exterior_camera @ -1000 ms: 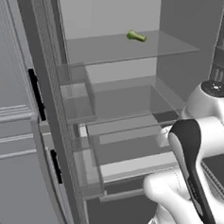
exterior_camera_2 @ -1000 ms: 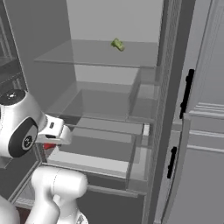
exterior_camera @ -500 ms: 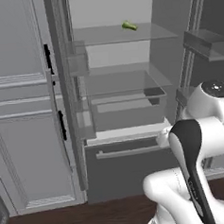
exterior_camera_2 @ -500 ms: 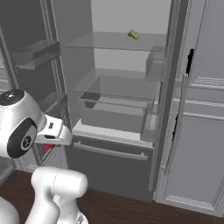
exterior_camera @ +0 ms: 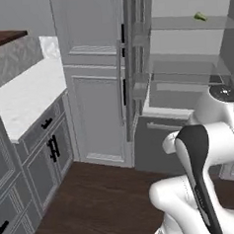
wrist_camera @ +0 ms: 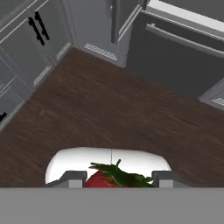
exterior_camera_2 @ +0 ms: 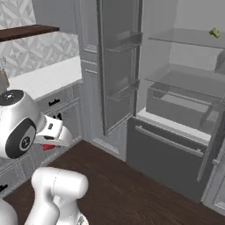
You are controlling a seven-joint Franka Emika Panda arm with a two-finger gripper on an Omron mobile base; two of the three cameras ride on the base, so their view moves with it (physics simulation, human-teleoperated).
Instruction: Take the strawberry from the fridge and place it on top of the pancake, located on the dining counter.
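Observation:
My gripper [wrist_camera: 117, 179] is shut on the strawberry [wrist_camera: 98, 180], a small red fruit with green leaves wedged between the two fingertips. In the right base view the gripper [exterior_camera_2: 50, 145] hangs beside the arm's round joint at the left, with a bit of red strawberry [exterior_camera_2: 48, 146] under the hand. The fridge [exterior_camera: 163, 143] stands open at the right, its bottom drawer [exterior_camera_2: 167, 154] shut and its glass shelves bare but for one item. The hand view looks down at the floor with the fridge drawer [wrist_camera: 183, 57] at the top. The pancake and the dining counter are out of view.
A small green item [exterior_camera: 199, 17] [exterior_camera_2: 214, 32] lies on the top fridge shelf. The open fridge door [exterior_camera_2: 116, 66] juts out. A grey panelled cabinet [exterior_camera: 95, 91] and a white-topped wall counter [exterior_camera: 28, 95] stand left. Dark wood floor [wrist_camera: 109, 109] lies below.
The base has backed away from the fridge and turned left, so the fridge sits farther off and to the right, with the wall counter now showing. The gripper stays shut on the strawberry.

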